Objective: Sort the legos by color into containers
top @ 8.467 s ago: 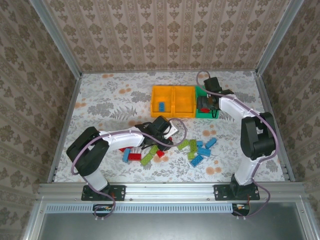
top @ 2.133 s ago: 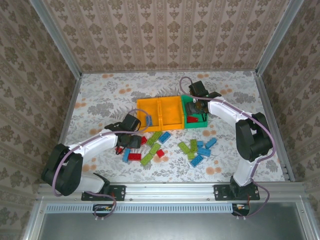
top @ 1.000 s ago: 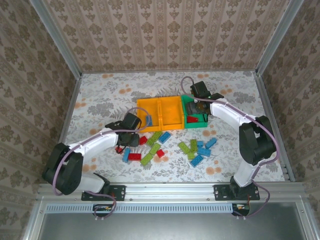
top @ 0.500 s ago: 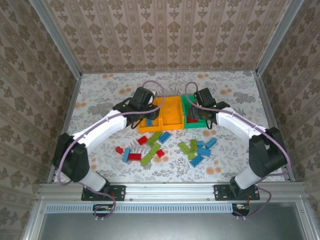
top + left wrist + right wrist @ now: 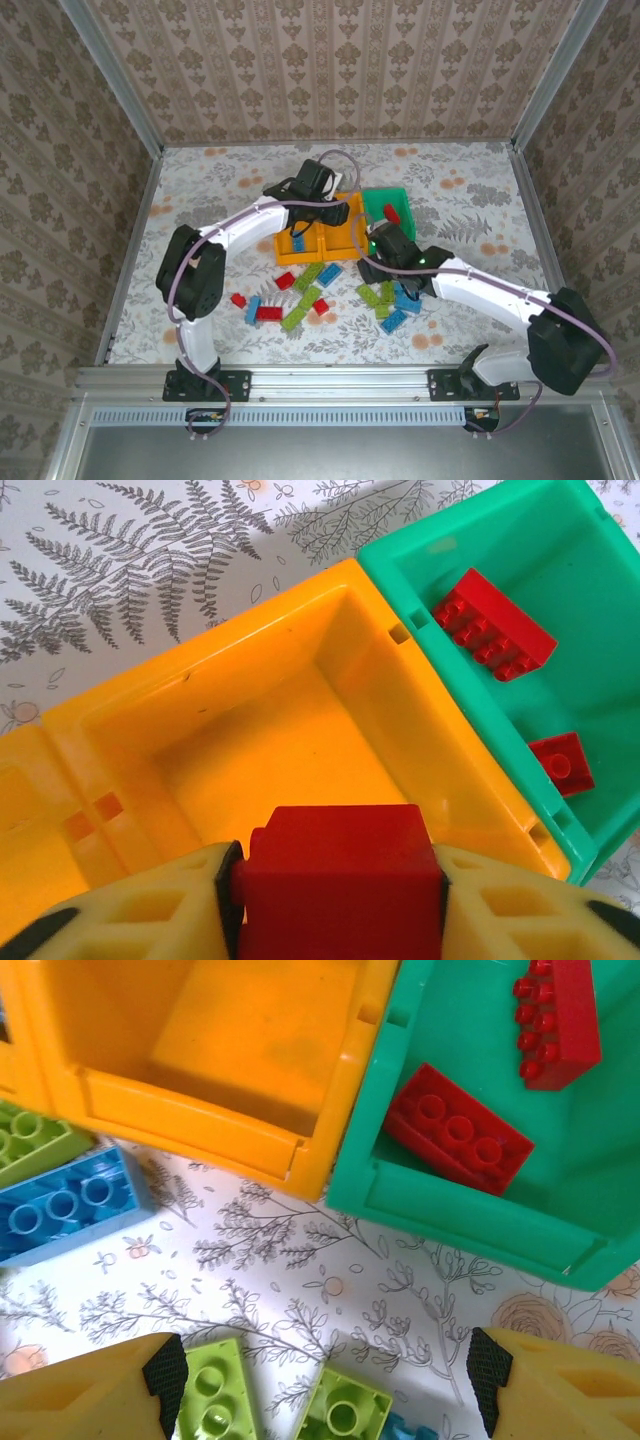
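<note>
- Left gripper (image 5: 335,892): gone from the loose bricks at the worktop's near left to above the orange bins (image 5: 343,228). It now carries a red brick (image 5: 338,860) between its fingers.
- Right gripper (image 5: 325,1370): drawn back out of the green bin (image 5: 374,203) toward the near edge. It now hangs over loose green bricks (image 5: 215,1400), jaws apart.
- Bins: shoved left of their first position.

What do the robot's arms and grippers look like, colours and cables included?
Both arms, the left arm and the right arm, have white tubular links, black joints and a mauve cable looping alongside. The left gripper and right gripper have yellow fingers; the right's carry black textured pads.
</note>
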`<state>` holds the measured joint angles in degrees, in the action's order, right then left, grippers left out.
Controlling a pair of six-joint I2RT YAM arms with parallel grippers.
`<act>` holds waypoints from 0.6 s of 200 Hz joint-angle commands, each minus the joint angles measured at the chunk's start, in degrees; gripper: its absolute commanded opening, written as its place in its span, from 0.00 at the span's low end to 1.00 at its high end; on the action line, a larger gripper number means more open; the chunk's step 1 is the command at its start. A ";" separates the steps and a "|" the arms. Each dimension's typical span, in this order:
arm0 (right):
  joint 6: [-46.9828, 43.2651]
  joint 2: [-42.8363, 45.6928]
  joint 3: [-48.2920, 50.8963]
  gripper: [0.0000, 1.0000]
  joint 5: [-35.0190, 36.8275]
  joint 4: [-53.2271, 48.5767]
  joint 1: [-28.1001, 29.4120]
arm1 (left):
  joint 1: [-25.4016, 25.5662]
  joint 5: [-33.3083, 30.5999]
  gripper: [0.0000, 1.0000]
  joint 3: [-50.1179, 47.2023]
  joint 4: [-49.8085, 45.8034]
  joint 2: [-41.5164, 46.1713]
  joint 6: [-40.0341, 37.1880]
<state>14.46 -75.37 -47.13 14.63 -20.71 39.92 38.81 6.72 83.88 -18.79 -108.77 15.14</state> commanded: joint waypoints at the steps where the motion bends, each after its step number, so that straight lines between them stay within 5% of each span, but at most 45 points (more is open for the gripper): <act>1: 2.12 3.30 2.31 0.78 -1.18 3.67 1.75 | -0.65 2.08 0.57 1.91 1.20 -0.70 1.75; 26: 2.36 3.94 3.92 0.80 -3.95 5.72 3.97 | -0.66 1.29 0.77 0.25 1.78 0.96 2.52; 38: 2.67 3.47 4.37 0.80 -5.19 6.84 5.60 | -0.66 -0.37 1.00 -1.41 2.01 2.62 3.05; 120: 3.69 -14.05 -4.49 0.80 -4.98 5.66 20.50 | -3.33 -11.28 1.00 -19.84 3.02 20.12 5.52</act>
<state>17.80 -84.58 -46.54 9.39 -13.17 57.06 36.71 -0.03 68.31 -16.01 -93.84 19.29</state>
